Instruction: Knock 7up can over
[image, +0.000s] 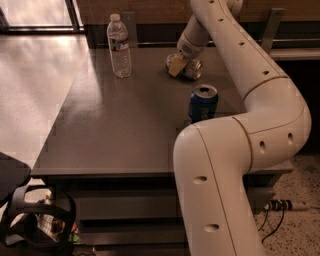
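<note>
The 7up can (192, 69), pale silver with a metal end, lies on its side on the dark grey table (115, 125) near the far edge. My gripper (176, 65) is right against its left side, low at the tabletop, with a yellowish finger (175, 65) showing. The white arm reaches from the lower right up over the table to it.
A dark blue Pepsi can (202, 103) stands upright behind the arm's elbow. A clear water bottle (119, 46) stands at the far left of the table. A dark chair and cables sit at the lower left on the floor.
</note>
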